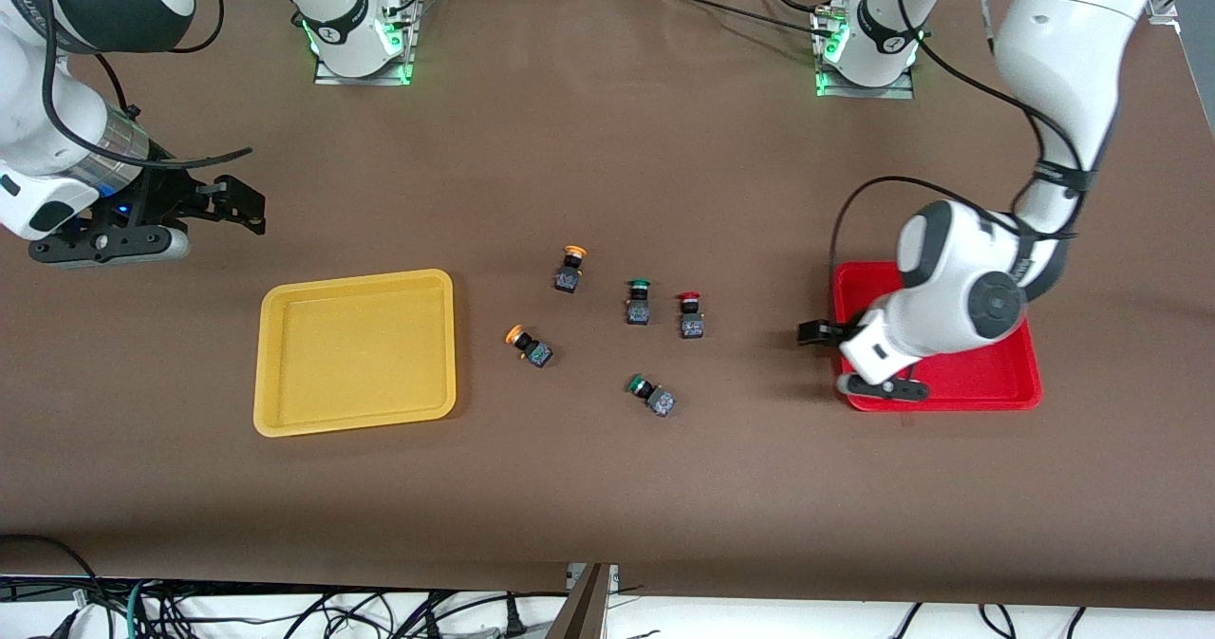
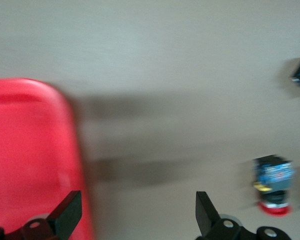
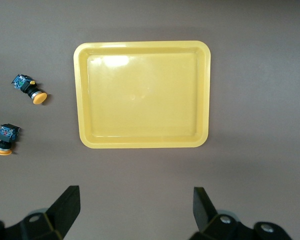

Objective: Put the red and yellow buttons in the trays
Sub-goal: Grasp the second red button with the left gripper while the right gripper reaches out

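The yellow tray [image 1: 285, 421] lies toward the right arm's end and shows empty in the right wrist view [image 3: 142, 142]. The red tray [image 1: 987, 387] lies toward the left arm's end, partly hidden by the left arm. Two orange-yellow buttons [image 1: 570, 269] [image 1: 529, 345] and one red button [image 1: 690, 314] lie mid-table. A second red button is not in view. My left gripper [image 1: 824, 335] is open and empty over the red tray's rim [image 2: 75, 150], with the red button [image 2: 273, 187] beside it. My right gripper [image 1: 237, 207] is open and empty, above the table beside the yellow tray.
Two green-capped buttons [image 1: 639, 301] [image 1: 651, 394] lie among the others, one close beside the red button. The arm bases stand along the table's back edge. Bare brown table lies between the trays and the front edge.
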{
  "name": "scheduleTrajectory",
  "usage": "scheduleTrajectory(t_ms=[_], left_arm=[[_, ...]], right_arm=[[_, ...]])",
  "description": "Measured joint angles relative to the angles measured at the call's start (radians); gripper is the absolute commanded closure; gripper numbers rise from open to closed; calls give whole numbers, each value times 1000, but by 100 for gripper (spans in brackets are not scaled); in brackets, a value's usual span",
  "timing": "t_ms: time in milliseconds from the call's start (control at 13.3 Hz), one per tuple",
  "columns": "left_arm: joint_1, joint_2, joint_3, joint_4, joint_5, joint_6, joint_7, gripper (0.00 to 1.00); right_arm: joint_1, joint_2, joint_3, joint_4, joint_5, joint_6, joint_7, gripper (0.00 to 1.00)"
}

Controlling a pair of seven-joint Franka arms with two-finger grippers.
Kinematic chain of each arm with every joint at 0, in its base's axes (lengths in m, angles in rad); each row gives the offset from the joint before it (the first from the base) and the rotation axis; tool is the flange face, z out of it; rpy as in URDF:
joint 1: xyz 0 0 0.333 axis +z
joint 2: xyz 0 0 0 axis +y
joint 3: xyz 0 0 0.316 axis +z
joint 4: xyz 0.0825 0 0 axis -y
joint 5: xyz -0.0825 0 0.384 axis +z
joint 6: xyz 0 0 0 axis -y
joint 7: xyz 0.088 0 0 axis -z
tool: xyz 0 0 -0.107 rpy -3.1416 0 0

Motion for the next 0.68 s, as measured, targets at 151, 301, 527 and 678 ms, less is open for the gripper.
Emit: scheduleTrajectory(t_ms=[151, 301, 527, 678], left_arm=[[-80, 10, 2, 15, 0, 1, -122, 0], [-140, 28, 6, 29, 8, 2, -197, 0], [-185, 50, 9, 35, 73, 10, -260, 0], [-215, 68, 9, 36, 85, 45, -307, 0]], right_arm=[[0, 0, 0, 0, 0, 0, 0, 0], [0, 0, 0, 0, 0, 0, 0, 0], [0, 0, 0, 0, 0, 0, 0, 0], [0, 0, 0, 0, 0, 0, 0, 0]])
